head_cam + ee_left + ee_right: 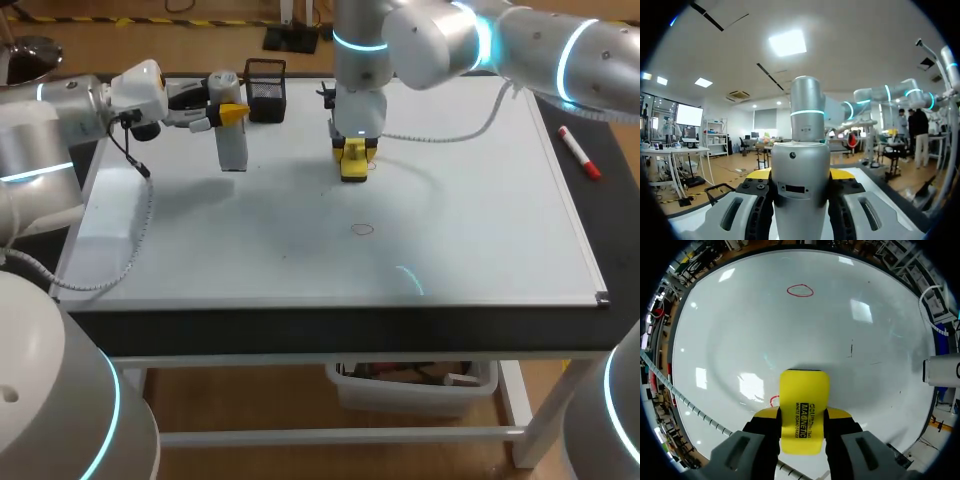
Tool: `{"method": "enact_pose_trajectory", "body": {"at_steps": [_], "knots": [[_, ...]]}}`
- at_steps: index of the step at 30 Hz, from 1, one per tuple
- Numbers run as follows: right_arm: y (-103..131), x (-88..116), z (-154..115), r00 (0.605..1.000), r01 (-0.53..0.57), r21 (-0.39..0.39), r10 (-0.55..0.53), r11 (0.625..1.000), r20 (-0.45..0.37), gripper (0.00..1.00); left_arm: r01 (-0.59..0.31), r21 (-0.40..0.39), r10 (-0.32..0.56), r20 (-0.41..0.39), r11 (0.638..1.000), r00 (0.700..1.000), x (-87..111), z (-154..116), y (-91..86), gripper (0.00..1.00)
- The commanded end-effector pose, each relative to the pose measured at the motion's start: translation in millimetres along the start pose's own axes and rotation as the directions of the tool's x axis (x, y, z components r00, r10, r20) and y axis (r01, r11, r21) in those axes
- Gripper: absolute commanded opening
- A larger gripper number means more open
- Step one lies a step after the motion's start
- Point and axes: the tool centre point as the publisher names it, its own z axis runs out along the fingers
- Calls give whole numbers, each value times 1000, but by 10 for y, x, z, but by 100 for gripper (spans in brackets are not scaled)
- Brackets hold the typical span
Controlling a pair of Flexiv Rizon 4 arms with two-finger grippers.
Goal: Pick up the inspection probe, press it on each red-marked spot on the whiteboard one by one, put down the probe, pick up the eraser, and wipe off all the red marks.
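Filling most of the tabletop [300, 332], the whiteboard [480, 230] lies flat, so either arm can come down on it from above. The right arm [440, 40] reaches over the far middle of the board, wrist pointing straight down, which looks like the pose for pressing flat on the surface. The left arm [60, 110] sits at the far left corner, turned level, out of the wiping lane as I read it. The left pincer [800, 176] is clamped on the silver probe [800, 205], held upright and clear of the board, not set down. Just beside that pincer, a black mesh basket [265, 88] stands at the board's far edge. The right pincer [804, 416] grips the yellow eraser [804, 395] by its sides, and its face appears to rest on the board. Black lettering runs along the eraser's back; no other writing shows. A red marker pen [578, 152] lies past the board's right edge. One red ring [800, 290] sits well ahead of the eraser, untouched, and a red trace [773, 401] peeks out just beside it.
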Motion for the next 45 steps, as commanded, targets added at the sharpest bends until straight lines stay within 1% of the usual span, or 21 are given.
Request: {"method": "enact_pose_trajectory", "body": {"at_steps": [1, 22, 36, 39, 41, 44, 45], "knots": [[18, 136, 20, 1000, -6, 3, 6, 1000, 0, 0, -3, 2, 3, 4, 1000, 1000, 12, 5, -6, 0], [28, 570, 4, 997, -76, 4, 76, 997, -23, 0, -3, 2, 3, 4, 1000, 1000, 12, 5, -6, 0], [44, 876, -270, 992, -124, 58, 126, 991, -15, 0, -3, 2, 3, 4, 1000, 1000, 12, 5, -6, 0], [76, 996, -367, 987, -159, 53, 158, 986, 13, 0, -3, 2, 3, 4, 1000, 1000, 12, 5, -6, 0], [96, 1058, -410, 986, -167, 58, 168, 984, 3, 0, -3, 2, 3, 4, 1000, 1000, 12, 5, -6, 0], [125, 1188, -480, 981, -194, 66, 194, 979, 14, 0, -3, 2, 3, 4, 1000, 1000, 12, 5, -6, 0], [138, 1243, -508, 978, -210, 70, 208, 975, 31, 0, -3, 2, 3, 4, 1000, 1000, 12, 5, -6, 0]]}}
